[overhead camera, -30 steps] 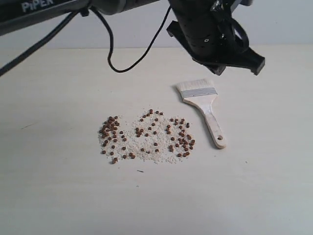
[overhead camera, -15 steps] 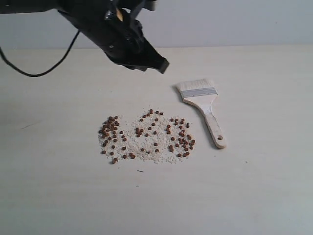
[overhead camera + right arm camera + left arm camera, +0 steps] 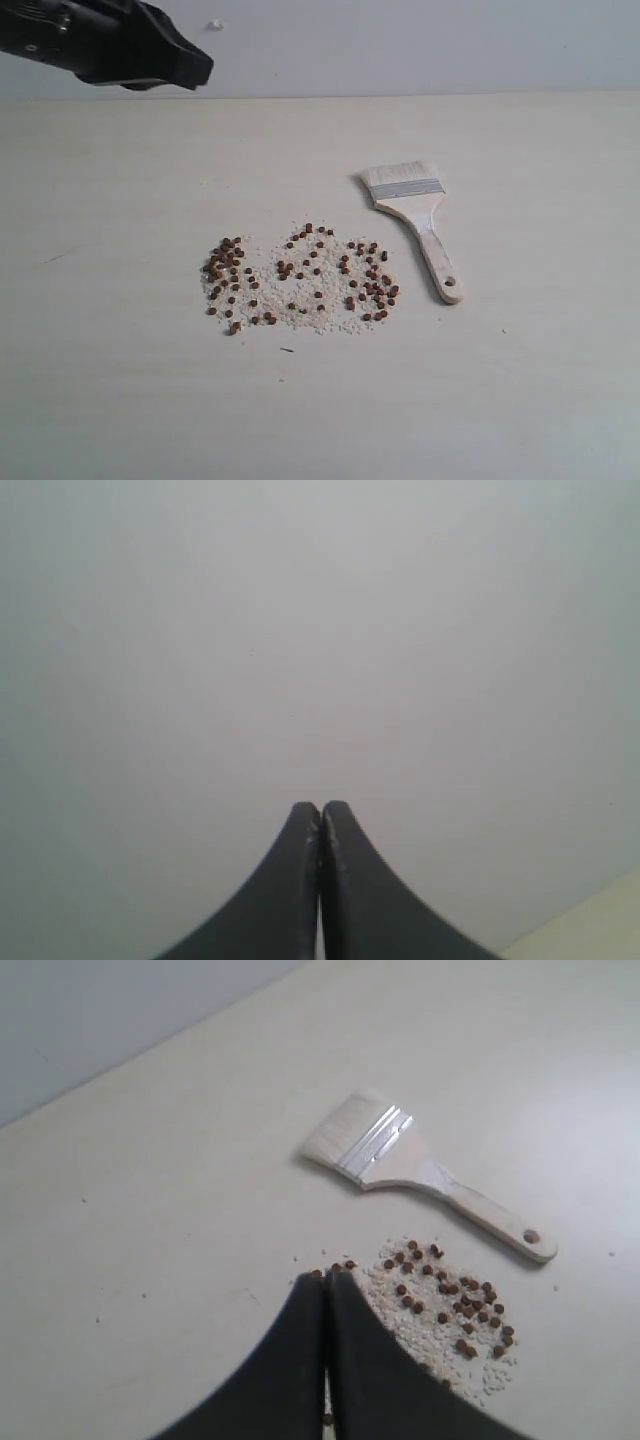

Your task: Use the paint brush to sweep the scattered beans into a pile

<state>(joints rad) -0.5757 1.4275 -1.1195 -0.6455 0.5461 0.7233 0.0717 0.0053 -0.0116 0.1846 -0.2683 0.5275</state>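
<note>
Pale cream tabletop (image 3: 120, 410) fills most of ext. view, bare along near edge. Mid-table: tiny round reddish-brown beans (image 3: 300, 280) lie scattered flat over fine white crumbs (image 3: 300, 312). Patch is wider than deep, w/ thicker clusters at both ends. Just beside patch on view's right, not touching it, a flat wide paint brush (image 3: 415, 205) w/ pale wooden handle, silver ferrule and whitish bristles lies flat and free. Its long axis runs diagonal: bristles point far-left, handle end w/ hole points near-right, approx level w/ patch's right edge. Farther back, high at view's far-left, black L gripper (image 3: 326, 1278) hangs in air well apart from brush and beans, jaws pressed together, empty; its cam looks down on both. Black R gripper (image 3: 320, 808) is out of ext. view, jaws likewise closed tight on nothing, facing plain grey-blue wall (image 3: 450, 45) behind table.
</note>
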